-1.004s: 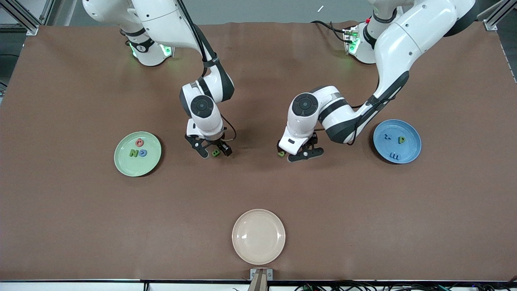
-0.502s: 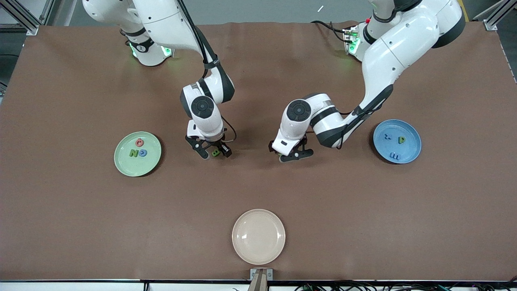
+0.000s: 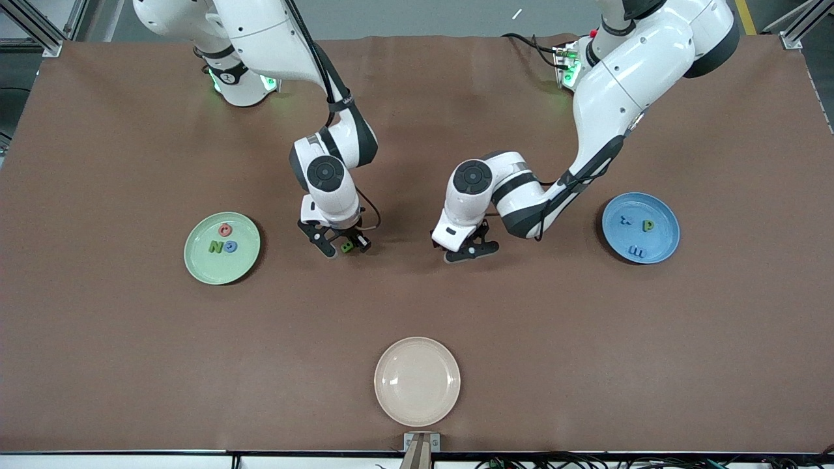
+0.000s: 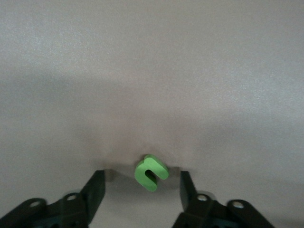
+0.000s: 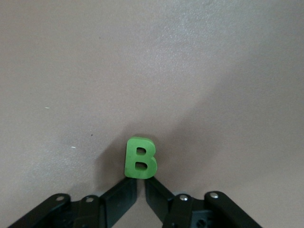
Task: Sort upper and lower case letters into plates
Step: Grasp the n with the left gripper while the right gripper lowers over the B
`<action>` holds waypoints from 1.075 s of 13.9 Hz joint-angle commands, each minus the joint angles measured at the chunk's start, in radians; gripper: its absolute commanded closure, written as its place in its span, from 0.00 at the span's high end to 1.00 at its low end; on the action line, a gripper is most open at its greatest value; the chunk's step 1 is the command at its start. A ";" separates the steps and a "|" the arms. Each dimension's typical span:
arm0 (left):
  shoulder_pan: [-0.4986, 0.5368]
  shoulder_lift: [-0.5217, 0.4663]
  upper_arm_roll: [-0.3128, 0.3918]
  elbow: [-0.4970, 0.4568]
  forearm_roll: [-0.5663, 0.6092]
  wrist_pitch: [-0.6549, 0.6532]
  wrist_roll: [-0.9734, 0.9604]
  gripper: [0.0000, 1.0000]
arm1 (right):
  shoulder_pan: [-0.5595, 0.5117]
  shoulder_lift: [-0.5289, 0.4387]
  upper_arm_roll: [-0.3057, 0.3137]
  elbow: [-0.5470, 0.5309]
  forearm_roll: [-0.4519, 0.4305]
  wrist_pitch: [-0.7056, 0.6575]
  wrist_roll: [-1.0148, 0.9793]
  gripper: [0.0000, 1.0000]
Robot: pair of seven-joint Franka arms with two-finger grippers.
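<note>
R gripper (image 3: 343, 246) mid-frame, closing on B (image 5: 140, 158) at its base edge. L gripper (image 3: 464, 251) parted around u (image 4: 151, 172) on table, no contact. Letters look light, stiff, tiny; prob pinch flat sides, may slip.

The table (image 3: 130, 339) has a matt brown cover. The plates (image 3: 202, 267) look smooth and shiny. The green B (image 5: 140, 158) looks like soft matt foam.
</note>
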 commanded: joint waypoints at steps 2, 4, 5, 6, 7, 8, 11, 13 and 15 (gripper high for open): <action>-0.020 0.021 0.009 0.023 -0.006 0.000 0.001 0.67 | -0.014 0.017 -0.007 -0.002 0.006 0.002 -0.019 0.00; -0.024 0.027 0.017 0.025 -0.005 0.000 0.002 0.63 | -0.012 0.017 -0.007 -0.001 0.006 0.002 -0.019 0.00; -0.026 0.027 0.023 0.025 -0.005 0.000 0.004 0.60 | -0.014 0.019 -0.007 0.001 0.006 0.002 -0.019 0.01; -0.024 0.027 0.026 0.025 -0.003 0.000 0.005 0.56 | -0.015 0.019 -0.007 0.005 0.006 0.002 -0.019 0.10; -0.026 0.027 0.027 0.025 -0.003 0.000 0.005 0.51 | -0.022 0.019 -0.007 0.013 0.006 0.002 -0.019 0.38; -0.026 0.027 0.027 0.025 -0.002 0.000 0.005 0.46 | -0.022 0.020 -0.006 0.024 0.006 0.002 -0.011 0.99; -0.026 0.027 0.027 0.025 0.000 0.000 0.005 0.34 | -0.022 0.020 -0.007 0.027 0.003 0.002 -0.022 1.00; -0.026 0.027 0.027 0.029 0.004 0.000 0.005 0.25 | -0.026 0.022 -0.007 0.025 0.003 0.002 -0.069 1.00; -0.024 0.024 0.027 0.031 0.006 0.000 0.008 0.15 | -0.046 0.022 -0.007 0.022 0.003 0.000 -0.100 1.00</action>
